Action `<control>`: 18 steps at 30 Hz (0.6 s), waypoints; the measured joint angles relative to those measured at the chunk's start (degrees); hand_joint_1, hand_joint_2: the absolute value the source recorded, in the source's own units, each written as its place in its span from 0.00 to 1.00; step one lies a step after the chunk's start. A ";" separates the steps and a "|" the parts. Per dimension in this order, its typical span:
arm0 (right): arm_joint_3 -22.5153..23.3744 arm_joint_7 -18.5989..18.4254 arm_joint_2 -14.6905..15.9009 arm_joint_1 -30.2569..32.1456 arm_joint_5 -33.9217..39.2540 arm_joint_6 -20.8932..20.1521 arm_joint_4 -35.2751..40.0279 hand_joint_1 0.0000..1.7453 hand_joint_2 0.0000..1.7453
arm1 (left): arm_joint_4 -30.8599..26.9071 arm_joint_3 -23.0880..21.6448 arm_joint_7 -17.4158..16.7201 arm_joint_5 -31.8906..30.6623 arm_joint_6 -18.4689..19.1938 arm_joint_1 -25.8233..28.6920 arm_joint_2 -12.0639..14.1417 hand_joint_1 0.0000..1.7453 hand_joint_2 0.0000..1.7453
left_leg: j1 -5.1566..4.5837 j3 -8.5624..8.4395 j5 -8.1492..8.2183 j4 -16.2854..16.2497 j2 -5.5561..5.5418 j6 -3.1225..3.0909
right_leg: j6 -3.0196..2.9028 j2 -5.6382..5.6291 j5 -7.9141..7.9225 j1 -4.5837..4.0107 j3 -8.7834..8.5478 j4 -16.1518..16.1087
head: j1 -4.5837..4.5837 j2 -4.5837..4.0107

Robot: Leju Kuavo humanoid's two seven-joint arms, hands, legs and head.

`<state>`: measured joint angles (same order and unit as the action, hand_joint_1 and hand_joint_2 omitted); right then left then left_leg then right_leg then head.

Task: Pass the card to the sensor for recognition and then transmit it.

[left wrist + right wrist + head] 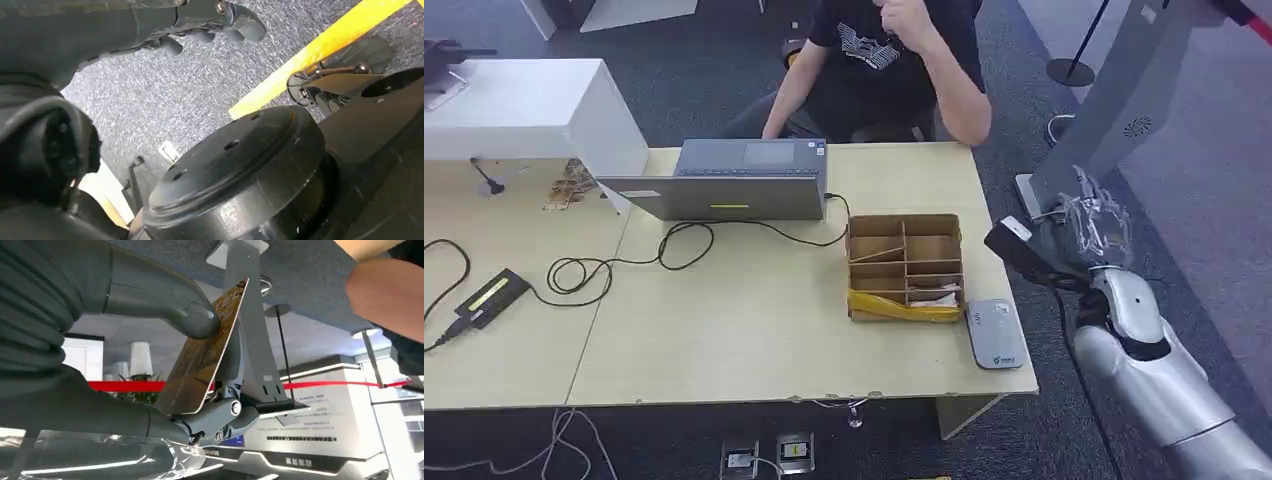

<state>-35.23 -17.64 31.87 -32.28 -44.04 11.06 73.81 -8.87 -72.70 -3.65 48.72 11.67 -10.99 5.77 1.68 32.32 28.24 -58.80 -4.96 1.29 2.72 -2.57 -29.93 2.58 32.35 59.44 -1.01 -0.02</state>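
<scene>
Beyond the wooden table (pixel 754 320), over grey carpet (pixel 1024 80), right hand (pixel 1092 228) pinches the card (pixel 207 350).

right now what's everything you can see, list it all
card: one, brown, pinched in right hand
card reader: one, grey, table's near right corner
divided box: one, cardboard, beside the reader
laptop: one, grey, table's far middle
cable: one, black, looped left of the box
white box: one, far left
table: pale wood
person: one, black shirt, seated behind table
right hand: silver arm, right of table
left hand: dark fingers, over grey carpet
</scene>
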 joint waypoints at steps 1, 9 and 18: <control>0.00 0.33 0.00 0.40 0.02 0.11 -0.22 1.00 1.00 | 0.00 0.02 0.04 0.07 0.00 0.13 0.02 0.00 0.00 | 0.00 0.00 0.00 0.00 0.03 0.01 | 0.00 0.00 0.00 0.00 0.01 0.00 | 0.00 0.00; -0.35 1.05 -0.02 2.55 -1.25 0.81 -1.38 1.00 1.00 | 0.00 0.04 0.13 0.48 0.00 0.62 0.11 0.00 0.00 | 0.00 -0.01 0.01 0.00 0.06 0.01 | 0.00 -0.02 0.00 0.00 0.01 0.00 | 0.00 0.00; -1.70 1.53 -0.13 5.77 2.58 5.59 -2.38 1.00 1.00 | 0.02 0.11 0.20 0.63 0.00 0.76 0.28 0.00 0.00 | 0.00 0.00 0.01 0.00 0.06 0.01 | 0.00 -0.10 0.00 0.00 0.01 0.00 | 0.00 0.00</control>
<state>-36.94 -16.11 31.74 -26.51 -41.46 16.65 71.43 -8.85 -72.59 -3.45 49.35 11.67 -10.23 6.05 1.68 32.32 28.25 -58.79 -4.89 1.30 2.72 -2.67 -29.93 2.58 32.36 59.44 -1.01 -0.02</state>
